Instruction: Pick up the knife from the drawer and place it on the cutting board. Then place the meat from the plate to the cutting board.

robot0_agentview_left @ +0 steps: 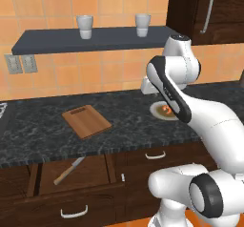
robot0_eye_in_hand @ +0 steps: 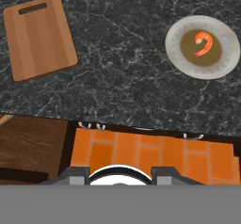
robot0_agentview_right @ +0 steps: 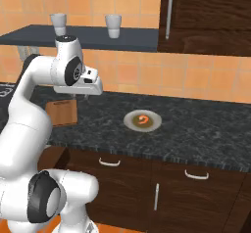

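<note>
Left base view, left to right. The slim knife [robot0_agentview_left: 69,170], with grey metal blade and light brown wooden handle, lies loose on the lighter floor of the wide dark brown wooden drawer [robot0_agentview_left: 74,176], which stands pulled out below the black speckled counter [robot0_agentview_left: 33,135]. The knife's long axis runs diagonally from 7 o'clock to 1 o'clock, handle low at the 7 o'clock end, blade tip pointing up toward 1 o'clock. At 12 o'clock from the drawer the flat rectangular light brown wooden cutting board [robot0_agentview_left: 86,121] rests bare on the counter. At 3 o'clock from the board sits the round cream-rimmed plate [robot0_agentview_left: 157,111], partly behind the arm, holding the small orange-red curled meat [robot0_agentview_left: 165,109]. The gripper [robot0_agentview_right: 82,96] hangs above the counter between board and plate; whether its jaws are parted cannot be told.
</note>
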{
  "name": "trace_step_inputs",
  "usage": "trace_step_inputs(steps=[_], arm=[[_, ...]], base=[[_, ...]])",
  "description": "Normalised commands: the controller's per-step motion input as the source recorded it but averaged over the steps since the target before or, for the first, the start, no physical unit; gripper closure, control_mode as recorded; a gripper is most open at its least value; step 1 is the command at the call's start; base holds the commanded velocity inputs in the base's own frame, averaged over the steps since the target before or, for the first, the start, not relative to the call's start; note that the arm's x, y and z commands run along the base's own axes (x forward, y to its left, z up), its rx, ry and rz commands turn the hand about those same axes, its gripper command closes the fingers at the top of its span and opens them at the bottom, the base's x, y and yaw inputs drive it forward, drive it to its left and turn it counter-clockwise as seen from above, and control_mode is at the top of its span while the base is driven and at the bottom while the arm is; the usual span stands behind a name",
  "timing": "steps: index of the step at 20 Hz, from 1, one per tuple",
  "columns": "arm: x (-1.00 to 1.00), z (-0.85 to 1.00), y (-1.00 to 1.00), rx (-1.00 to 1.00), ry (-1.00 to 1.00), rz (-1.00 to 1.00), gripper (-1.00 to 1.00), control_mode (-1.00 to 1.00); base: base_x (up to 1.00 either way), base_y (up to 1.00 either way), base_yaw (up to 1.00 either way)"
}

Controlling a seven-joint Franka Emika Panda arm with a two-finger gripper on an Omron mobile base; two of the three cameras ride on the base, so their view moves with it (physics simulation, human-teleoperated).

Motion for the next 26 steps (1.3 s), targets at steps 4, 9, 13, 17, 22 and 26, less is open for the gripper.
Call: trace_step_inputs(steps=[4,9,13,17,22,26], arm=[[0.0,0.0,0.0,0.0,0.0,0.0,-1.0,1.0],[0.0,0.0,0.0,0.0,0.0,0.0,-1.0,1.0],[0.0,0.0,0.0,0.0,0.0,0.0,-1.0,1.0],[0.0,0.0,0.0,0.0,0.0,0.0,-1.0,1.0],[0.0,0.0,0.0,0.0,0.0,0.0,-1.0,1.0],[0.0,0.0,0.0,0.0,0.0,0.0,-1.0,1.0]], base=[[0.0,0.0,0.0],[0.0,-0.05,0.31],[0.0,-0.26,0.62],[-0.03,-0.54,0.64],[-0.03,-0.58,0.56],[0.01,-0.53,0.57]])
